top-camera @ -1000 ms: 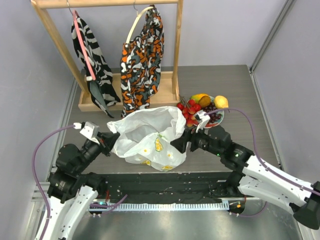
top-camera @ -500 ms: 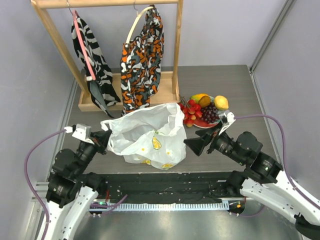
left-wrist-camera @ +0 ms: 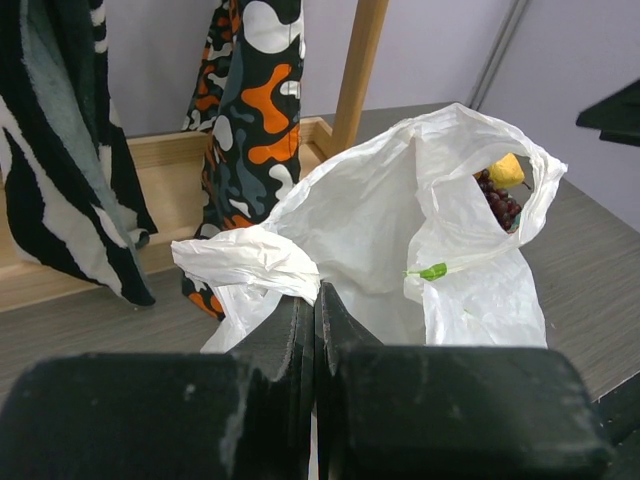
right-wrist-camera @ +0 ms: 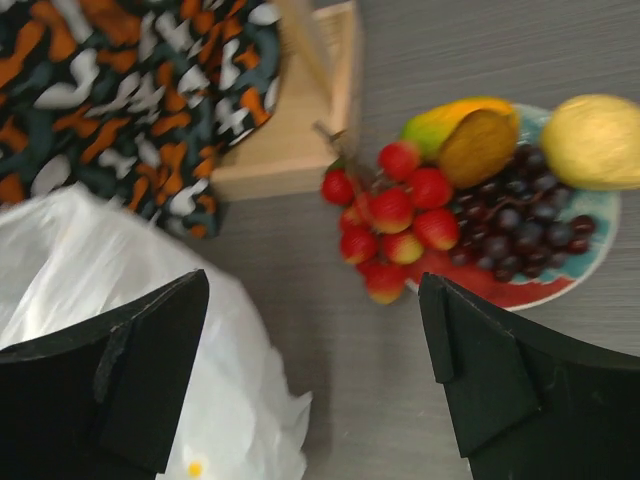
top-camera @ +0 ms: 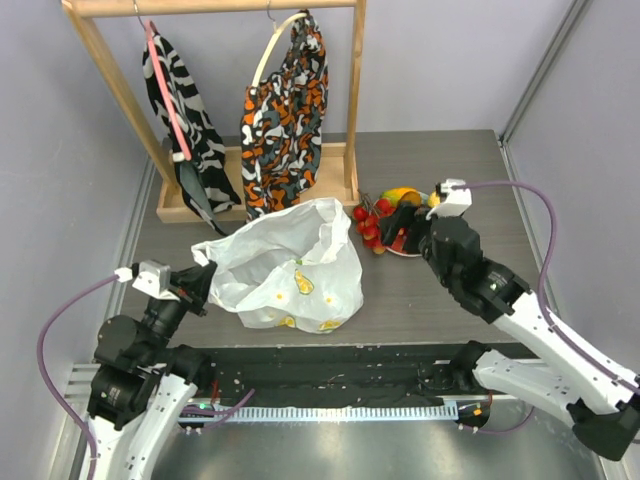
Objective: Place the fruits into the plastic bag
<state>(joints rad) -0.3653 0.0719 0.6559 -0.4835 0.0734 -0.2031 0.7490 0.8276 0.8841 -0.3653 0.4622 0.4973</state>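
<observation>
Plastic bag [left-wrist-camera: 370, 220] half-hides grapes [left-wrist-camera: 496, 202] & lemon [left-wrist-camera: 507, 170] in L wrist view.

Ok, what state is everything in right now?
bag: standing open, edge pinched.
left end effector: shut on bag.
right end effector: open, empty, over the berries.
berries, grapes, lemon, mango: on plate, not bagged.

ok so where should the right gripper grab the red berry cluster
Across the bunched middle of the red berry cluster, coming down from above: it lies flat, spilling over the plate's rim, and its thin stem looks too slight to pinch.
</observation>
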